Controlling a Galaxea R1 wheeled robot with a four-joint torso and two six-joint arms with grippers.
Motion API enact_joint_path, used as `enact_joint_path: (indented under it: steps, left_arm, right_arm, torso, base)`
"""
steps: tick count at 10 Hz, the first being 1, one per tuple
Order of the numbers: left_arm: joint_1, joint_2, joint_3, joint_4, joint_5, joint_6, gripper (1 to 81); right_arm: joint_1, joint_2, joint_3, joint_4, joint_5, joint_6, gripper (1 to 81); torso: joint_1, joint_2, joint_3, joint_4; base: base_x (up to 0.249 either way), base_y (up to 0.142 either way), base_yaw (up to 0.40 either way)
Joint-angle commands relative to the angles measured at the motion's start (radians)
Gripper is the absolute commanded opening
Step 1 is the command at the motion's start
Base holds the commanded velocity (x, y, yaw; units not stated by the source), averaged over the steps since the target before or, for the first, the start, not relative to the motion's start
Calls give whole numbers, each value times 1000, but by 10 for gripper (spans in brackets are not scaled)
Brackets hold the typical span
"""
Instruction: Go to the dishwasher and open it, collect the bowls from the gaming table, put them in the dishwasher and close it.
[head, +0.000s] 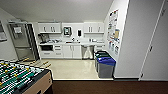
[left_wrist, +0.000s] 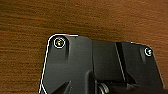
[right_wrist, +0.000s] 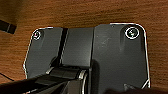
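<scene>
The dishwasher (head: 87, 52) is a steel-grey panel under the counter of the kitchenette at the far end of the room, and its front looks shut. White cabinets stand on both sides of it. The bowls are out of view. Both wrist views look down on brown wood-grain floor (left_wrist: 30, 22) (right_wrist: 75, 12), with the robot's dark plate in front.
A green-field foosball table (head: 20, 77) stands close at the lower left. Two bins, one with a blue lid (head: 106, 65), stand against the right wall before the kitchenette. A white wall corner (head: 130, 45) juts in on the right. Pale floor (head: 72, 68) leads to the counter.
</scene>
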Motion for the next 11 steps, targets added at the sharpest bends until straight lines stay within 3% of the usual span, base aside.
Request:
enact_joint_path:
  steps: [1,11]
  left_arm:
    - [-56,0,1,8,42,10,811]
    - [-56,-3,2,8,42,10,811]
  right_arm:
    - [62,6,6,9,-46,0,811]
    - [59,5,14,8,-46,1,811]
  torso:
    - [0,0,0,0]
    - [0,0,0,0]
  base:
    - [176,0,0]
    - [178,0,0]
